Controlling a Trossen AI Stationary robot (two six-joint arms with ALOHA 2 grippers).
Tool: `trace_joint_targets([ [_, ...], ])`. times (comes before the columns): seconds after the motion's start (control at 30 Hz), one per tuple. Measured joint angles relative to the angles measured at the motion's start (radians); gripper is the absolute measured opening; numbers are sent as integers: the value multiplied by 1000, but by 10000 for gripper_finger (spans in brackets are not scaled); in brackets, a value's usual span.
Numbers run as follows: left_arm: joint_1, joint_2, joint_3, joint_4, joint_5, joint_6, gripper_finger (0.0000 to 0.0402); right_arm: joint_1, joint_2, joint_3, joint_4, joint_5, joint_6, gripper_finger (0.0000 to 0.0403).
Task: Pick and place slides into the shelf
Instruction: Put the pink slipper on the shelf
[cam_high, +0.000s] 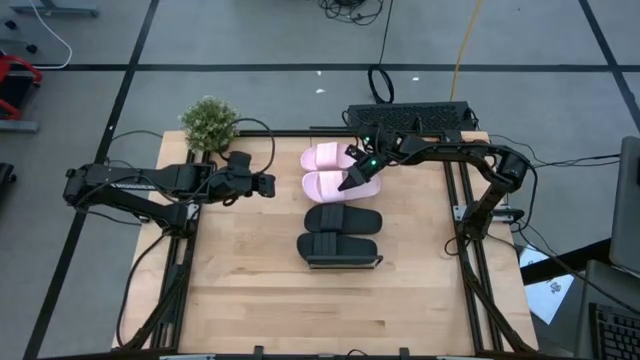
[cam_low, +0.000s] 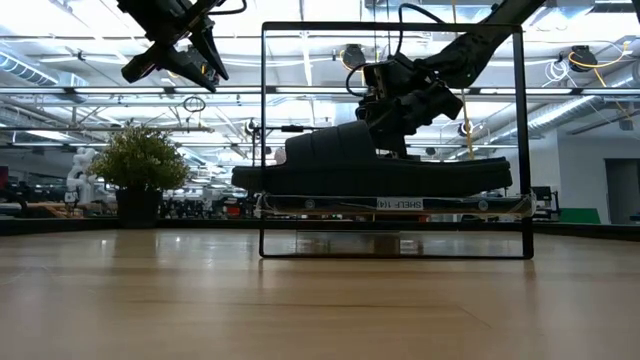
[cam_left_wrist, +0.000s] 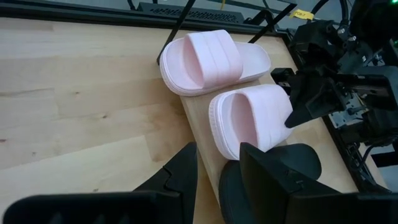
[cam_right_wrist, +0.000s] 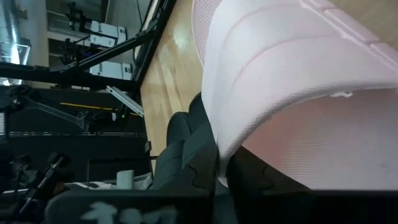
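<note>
Low view had the shelf (cam_low: 395, 205) sitting on the bench (cam_low: 300, 300) inside a thin black frame, with one black slide (cam_low: 370, 165) filling most of it side-on, and a potted plant (cam_low: 140, 165) off toward the far left.

From the high view, going near to far along the shelf (cam_high: 342, 205): two black slides side by side, the near black slide (cam_high: 340, 248) and the far black slide (cam_high: 342, 218), then two pink ones, the near pink slide (cam_high: 330, 185) and the far pink slide (cam_high: 325, 156) close to the far edge of the bench (cam_high: 300, 300). All four were lined up in a row, straps toward the left.

The right gripper (cam_high: 358, 178) was at the strap of the near pink slide, fingers nearly shut and starting to open. The right wrist view showed the pink strap pressed right against the dark finger (cam_right_wrist: 205, 168), so it looked pinched.

The left gripper (cam_high: 262, 185) hung above the bench well to the left of the pink pair, not touching anything. Left wrist view showed its fingers (cam_left_wrist: 180, 171) partly apart with nothing between them, pointed at the near pink slide (cam_left_wrist: 252, 121).

The plant (cam_high: 210, 122) sat at the far left corner.
</note>
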Motion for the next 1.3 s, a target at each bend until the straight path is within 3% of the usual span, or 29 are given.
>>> trace_joint_targets([
  [0.7,0,0,0,0,-8,1,115,-8,0,0,3,-31,-30,98],
  [1.3,0,0,0,0,-8,15,115,-13,0,0,3,-54,-54,100],
])
